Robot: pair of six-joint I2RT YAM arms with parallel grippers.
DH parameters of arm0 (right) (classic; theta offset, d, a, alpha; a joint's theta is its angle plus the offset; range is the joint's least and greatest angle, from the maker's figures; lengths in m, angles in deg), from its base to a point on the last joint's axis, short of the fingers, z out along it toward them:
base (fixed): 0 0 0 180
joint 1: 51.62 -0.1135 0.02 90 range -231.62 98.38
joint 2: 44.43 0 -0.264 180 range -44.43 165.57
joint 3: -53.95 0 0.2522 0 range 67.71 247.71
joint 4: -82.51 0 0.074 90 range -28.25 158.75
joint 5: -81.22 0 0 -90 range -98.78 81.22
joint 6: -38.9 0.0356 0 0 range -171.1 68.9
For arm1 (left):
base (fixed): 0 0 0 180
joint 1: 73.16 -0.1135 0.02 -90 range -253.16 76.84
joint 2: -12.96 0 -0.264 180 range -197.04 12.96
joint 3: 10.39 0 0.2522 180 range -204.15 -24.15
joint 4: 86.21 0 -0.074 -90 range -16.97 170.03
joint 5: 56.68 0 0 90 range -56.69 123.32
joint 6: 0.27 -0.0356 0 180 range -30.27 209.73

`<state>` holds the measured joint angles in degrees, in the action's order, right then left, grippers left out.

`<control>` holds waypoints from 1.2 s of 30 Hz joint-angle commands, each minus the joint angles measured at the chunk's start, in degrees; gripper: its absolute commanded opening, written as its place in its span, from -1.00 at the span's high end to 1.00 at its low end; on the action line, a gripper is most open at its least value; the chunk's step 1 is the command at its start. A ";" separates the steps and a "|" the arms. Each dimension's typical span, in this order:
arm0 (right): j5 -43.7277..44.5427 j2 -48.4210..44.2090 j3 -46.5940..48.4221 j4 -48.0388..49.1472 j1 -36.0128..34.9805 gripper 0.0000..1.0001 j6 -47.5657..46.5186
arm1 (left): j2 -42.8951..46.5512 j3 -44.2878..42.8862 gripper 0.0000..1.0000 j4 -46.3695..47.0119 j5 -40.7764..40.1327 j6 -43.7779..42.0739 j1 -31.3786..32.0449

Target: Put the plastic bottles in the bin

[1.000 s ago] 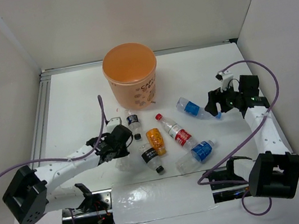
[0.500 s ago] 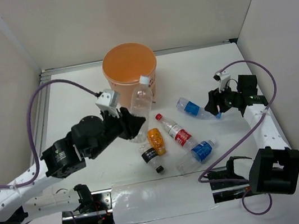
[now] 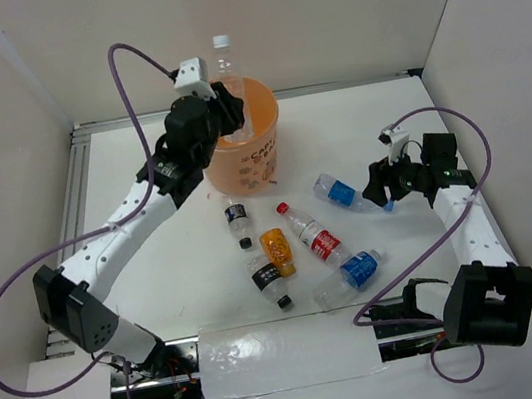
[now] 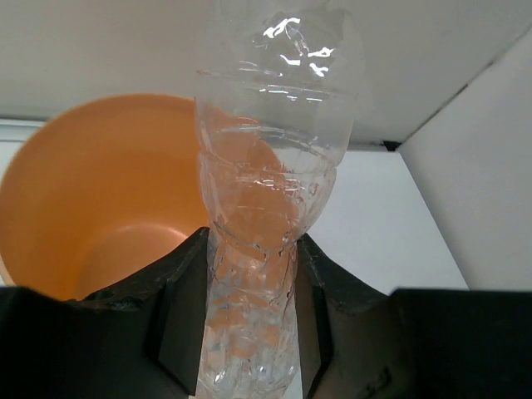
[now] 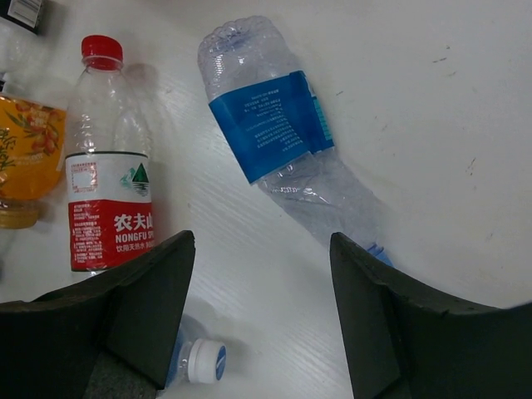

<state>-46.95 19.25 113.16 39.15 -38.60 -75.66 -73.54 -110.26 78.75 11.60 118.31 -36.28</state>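
Note:
My left gripper (image 3: 227,102) is shut on a clear crumpled bottle (image 3: 224,64) and holds it upright over the rim of the orange bin (image 3: 249,157). In the left wrist view the bottle (image 4: 266,208) sits between my fingers with the bin's (image 4: 100,191) open mouth below it. My right gripper (image 3: 379,189) is open and empty, low over a blue-label bottle (image 5: 270,125) lying on the table. A red-label bottle (image 3: 313,233), a short orange bottle (image 3: 276,250), two black-label bottles (image 3: 238,220) (image 3: 270,283) and a second blue-label bottle (image 3: 352,274) lie mid-table.
White walls enclose the table at the back and on both sides. A metal rail (image 3: 72,220) runs along the left edge. Both arm bases stand at the near edge, with a white sheet (image 3: 280,354) between them.
My left arm has lifted the clear bottle from the table beside the bottles and swung it up and back over the bin. The right arm has stayed still.

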 commanded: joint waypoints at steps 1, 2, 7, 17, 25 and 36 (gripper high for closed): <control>0.46 -1.10 2.54 1.30 -0.89 -0.46 -1.46 | -1.91 -5.83 0.96 6.82 1.58 2.54 -3.56; 0.47 -0.49 2.54 1.30 -1.41 -0.49 -1.98 | -2.88 -6.70 0.94 7.51 2.28 2.54 -4.36; 2.23 2.50 2.54 3.24 -4.22 -0.70 -3.30 | -13.15 -17.59 0.06 -3.27 5.97 0.70 -6.21; 11.27 15.15 6.84 8.33 -13.80 -0.91 -7.34 | -5.01 -12.87 -0.98 -7.15 6.16 -3.61 -2.97; 17.51 27.63 8.86 13.77 -19.68 -0.93 -8.49 | 27.31 20.67 -0.98 -15.84 -4.38 7.93 13.72; 16.92 28.97 8.95 10.10 -22.25 0.16 -10.95 | 39.14 49.19 -0.98 -24.56 -13.53 36.98 30.09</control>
<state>-27.39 51.20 120.44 51.28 -61.01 -85.60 -33.82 -59.83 53.79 2.29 147.49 -7.06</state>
